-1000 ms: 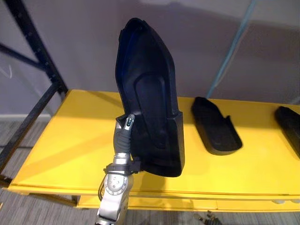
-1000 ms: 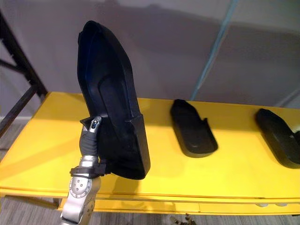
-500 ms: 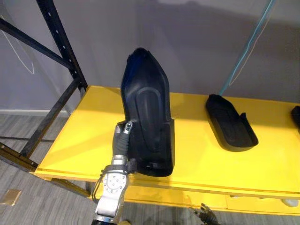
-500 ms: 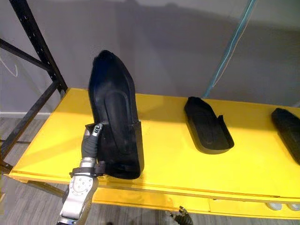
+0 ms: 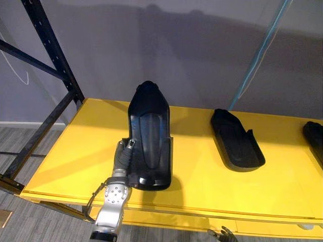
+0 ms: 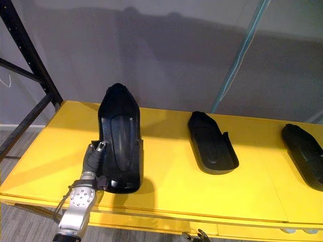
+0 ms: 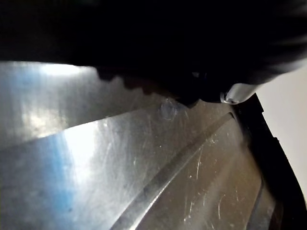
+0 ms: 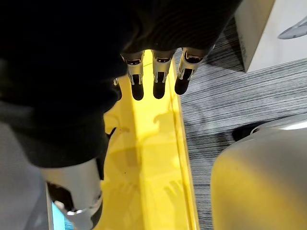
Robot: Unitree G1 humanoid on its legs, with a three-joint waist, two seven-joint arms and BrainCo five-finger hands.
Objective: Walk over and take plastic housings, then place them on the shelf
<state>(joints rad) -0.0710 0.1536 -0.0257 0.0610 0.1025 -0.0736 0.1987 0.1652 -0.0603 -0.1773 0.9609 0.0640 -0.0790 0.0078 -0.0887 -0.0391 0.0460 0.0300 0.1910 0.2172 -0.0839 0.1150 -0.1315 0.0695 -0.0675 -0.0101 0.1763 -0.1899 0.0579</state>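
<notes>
Left hand (image 5: 121, 159) holds a black plastic housing (image 5: 149, 136) on the yellow shelf (image 5: 75, 151).
Thumb clamps its 8 o'clock rim; if tilted at release, it may slide off the near edge. Right hand (image 8: 160, 72) hangs, fingers straight.

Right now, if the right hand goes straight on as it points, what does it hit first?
Most likely the yellow shelf: the right hand points at its edge, fingers straight, nothing between. Depth is unclear.
</notes>
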